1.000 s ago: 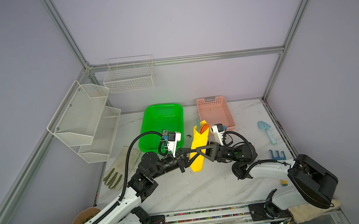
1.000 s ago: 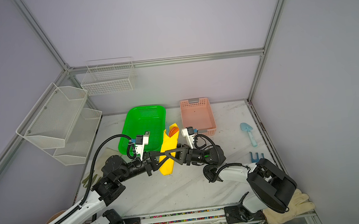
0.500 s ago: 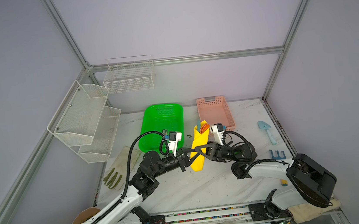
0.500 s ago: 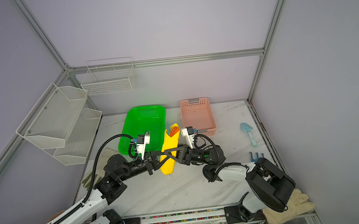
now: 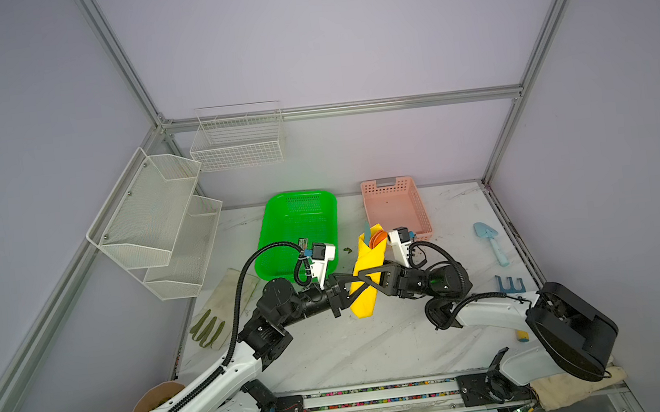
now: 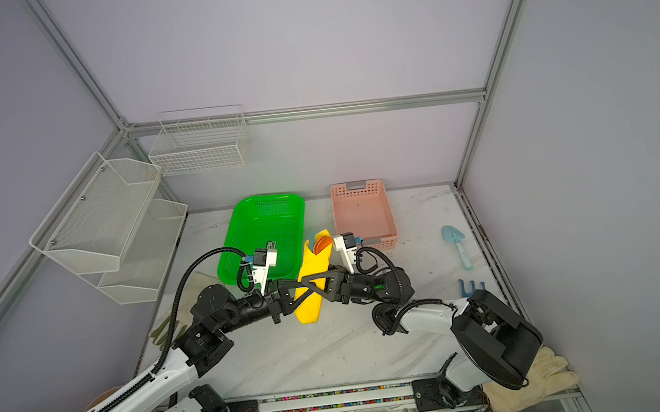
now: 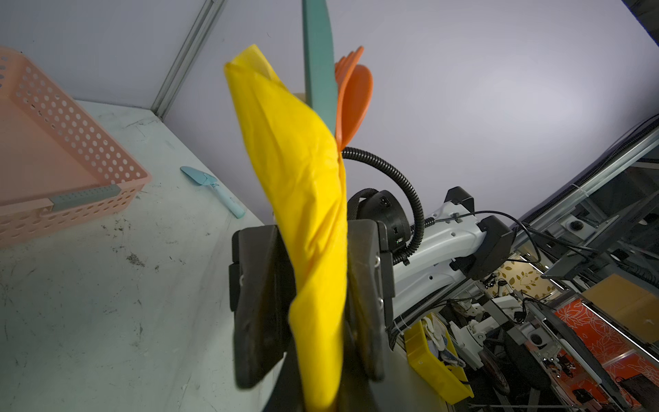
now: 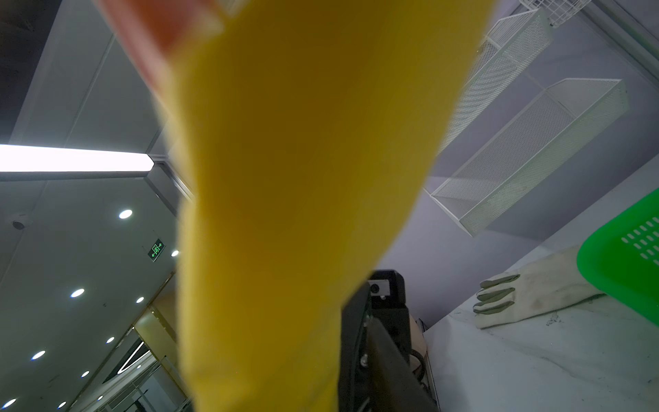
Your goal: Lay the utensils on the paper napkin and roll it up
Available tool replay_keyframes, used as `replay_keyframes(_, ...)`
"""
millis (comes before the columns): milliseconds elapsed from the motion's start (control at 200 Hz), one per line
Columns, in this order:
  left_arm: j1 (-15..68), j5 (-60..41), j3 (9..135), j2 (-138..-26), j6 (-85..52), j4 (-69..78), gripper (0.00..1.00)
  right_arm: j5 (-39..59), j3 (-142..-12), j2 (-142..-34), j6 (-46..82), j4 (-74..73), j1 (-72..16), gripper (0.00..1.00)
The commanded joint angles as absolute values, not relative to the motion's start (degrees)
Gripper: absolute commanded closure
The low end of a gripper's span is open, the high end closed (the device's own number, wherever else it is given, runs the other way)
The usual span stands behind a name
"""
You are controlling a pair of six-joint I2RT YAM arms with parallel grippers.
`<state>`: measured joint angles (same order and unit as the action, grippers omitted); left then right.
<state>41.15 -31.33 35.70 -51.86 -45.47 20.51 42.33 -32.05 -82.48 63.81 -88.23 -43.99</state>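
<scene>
Yellow paper napkin (image 7: pixel 310 199), green exit sign (image 8: pixel 156 249)

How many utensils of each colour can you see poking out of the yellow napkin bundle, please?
Orange: 2, the spoon and the fork.
Teal: 1, the flat piece.
Total: 3, all at one end of the paper napkin.

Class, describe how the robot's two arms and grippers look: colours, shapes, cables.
Each arm has white lower links, black joints and a black forearm. A ribbed black cable hose loops along it. A white camera mount sits on each wrist. The left gripper and right gripper have black, angular fingers.
</scene>
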Motion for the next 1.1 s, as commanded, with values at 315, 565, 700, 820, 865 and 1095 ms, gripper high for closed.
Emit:
replay_keyframes(315, 41.31, -33.47, 32.94, -50.44, -45.36, 22.28, 0.98, 40.87, -33.41, -81.7, 64.05, -89.71, -44.12, 0.94)
replay_keyframes(565, 41.31, -33.4, 32.91, -48.82, -44.36, 19.47, 0.93, 40.33, -33.74, -81.21, 63.45, -87.86, -44.13, 0.97)
replay_keyframes(700, 41.3, -33.31, 32.97, -47.8, -43.81, 17.76, 0.88, 40.0, -34.02, -81.28, 63.09, -86.75, -44.16, 1.0)
replay_keyframes(820, 41.3, -33.31, 33.05, -47.46, -43.63, 17.05, 0.72, 39.68, -34.44, -81.38, 63.01, -85.64, -44.12, 1.0)
replay_keyframes(865, 41.31, -33.35, 33.05, -47.49, -43.52, 17.01, 0.67, 39.68, -34.54, -81.39, 62.94, -85.31, -44.12, 1.0)
replay_keyframes(1095, 41.31, -33.66, 33.27, -47.18, -43.07, 16.44, 0.62, 39.55, -35.08, -81.15, 62.69, -84.08, -44.12, 1.0)
